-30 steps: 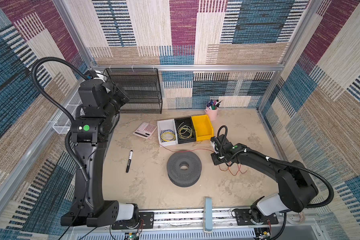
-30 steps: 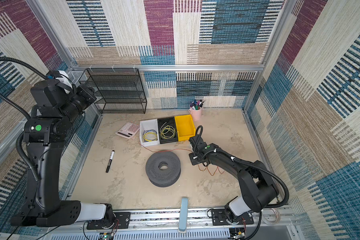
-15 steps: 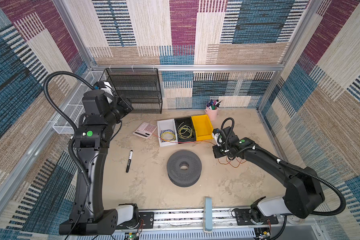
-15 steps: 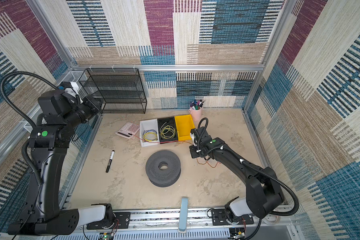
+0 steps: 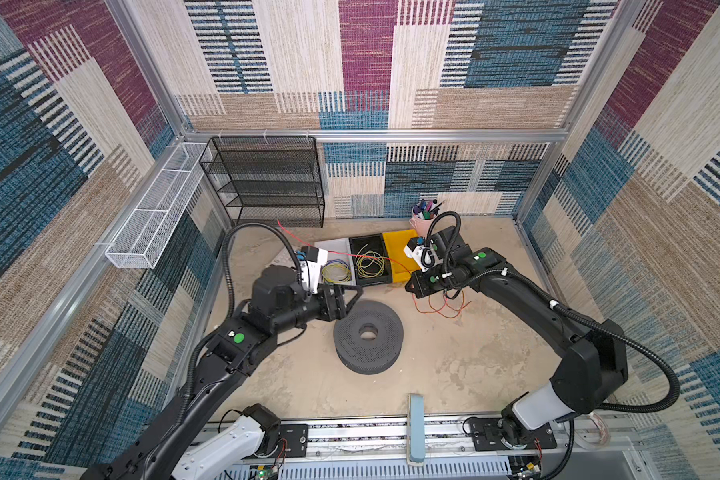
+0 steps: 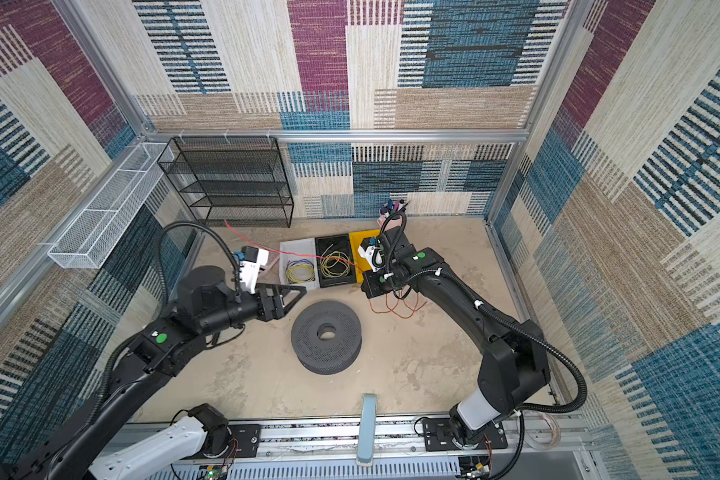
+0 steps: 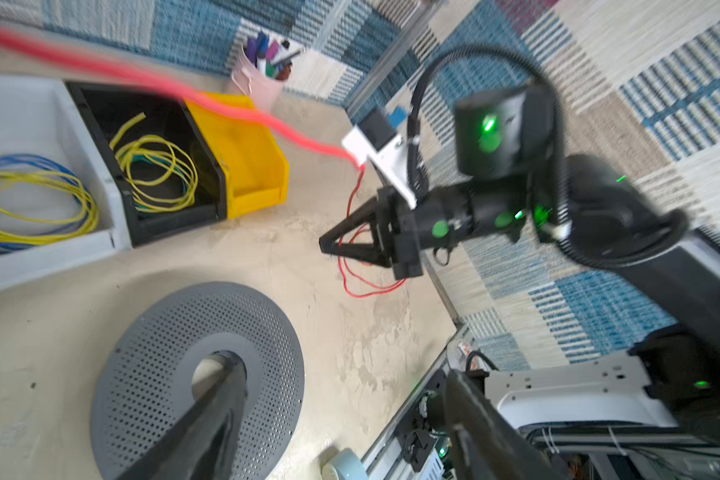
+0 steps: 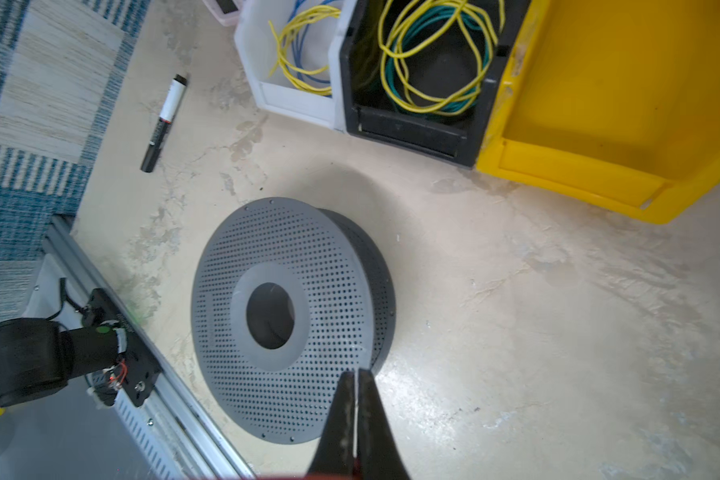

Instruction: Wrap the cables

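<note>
Left wrist view: the red wire (image 7: 150, 79) is seen stretched in the air over the bins (image 5: 395, 245), its free end pointing toward the far-left shelf (image 5: 267, 183). Its slack loops lie on the counter (image 5: 454, 353), right of the grey spool (image 5: 366, 353). It appears to be pinched in the closed right tool (image 7: 323, 245). In both top views the left tool (image 5: 352, 301), raised and closed a second ago, is now brought low beside the spool's far-left rim, jaws spread wide, nothing held. A handover or a first turn around the spool is judged to be next; no wrapping is yet done.
</note>
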